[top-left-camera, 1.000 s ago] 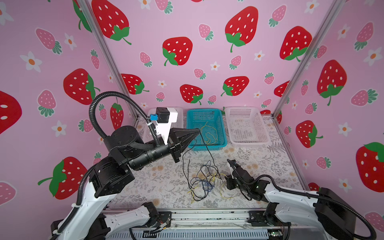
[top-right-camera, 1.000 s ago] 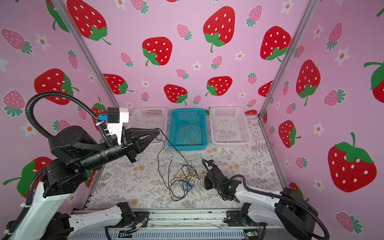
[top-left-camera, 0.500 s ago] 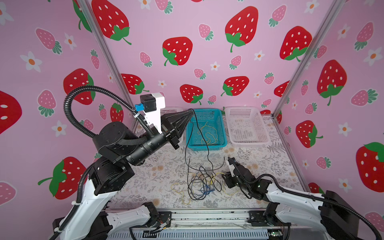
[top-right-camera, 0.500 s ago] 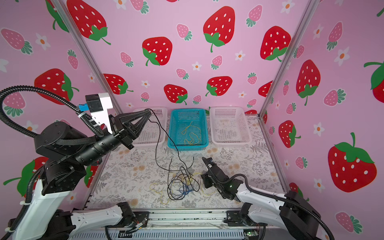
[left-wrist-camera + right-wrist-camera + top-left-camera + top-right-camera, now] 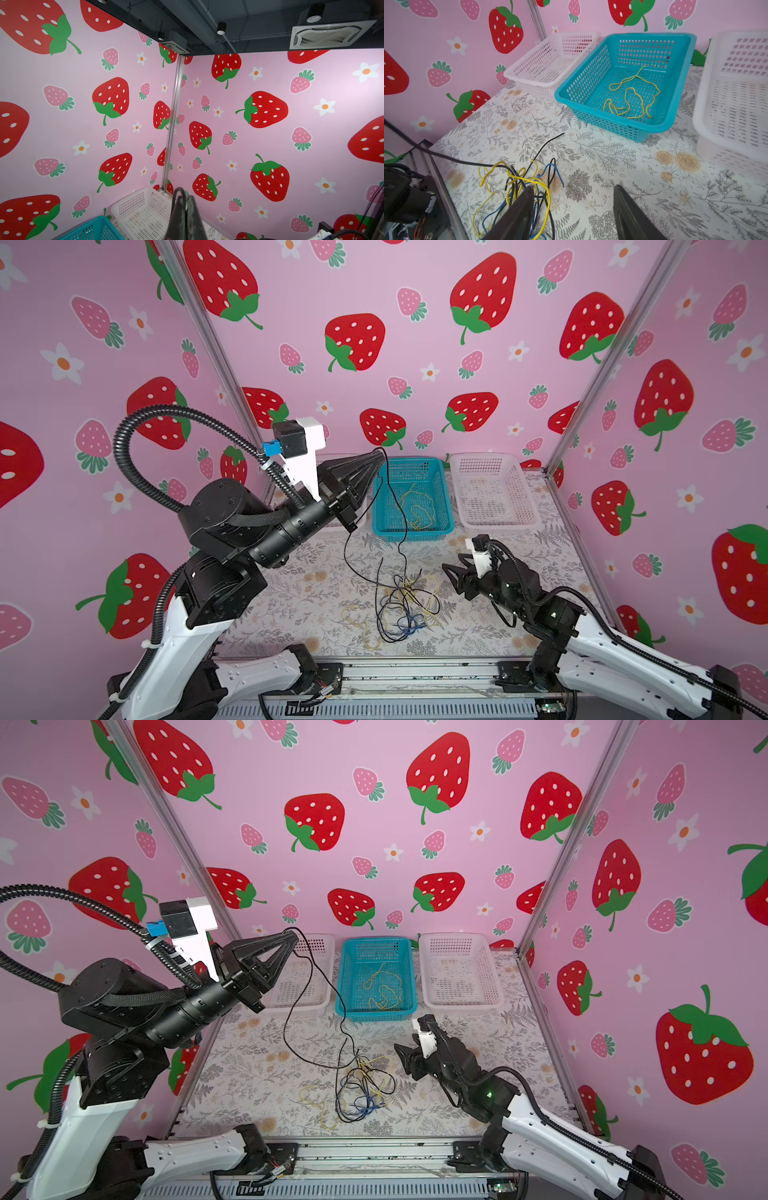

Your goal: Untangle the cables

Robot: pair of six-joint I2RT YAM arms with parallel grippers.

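Strawberry-papered walls (image 5: 239, 99) fill your left wrist view, where the left jaws are pinched tight on a thin black cable (image 5: 178, 189). The top views trace it, running steeply down from that raised grip to the tangle of black, yellow and blue cables (image 5: 401, 608) on the floral tabletop (image 5: 299, 593). Your right jaws stand well open, empty, just beside the tangle. One yellow cable (image 5: 631, 99) lies in the teal plastic basket (image 5: 602, 120).
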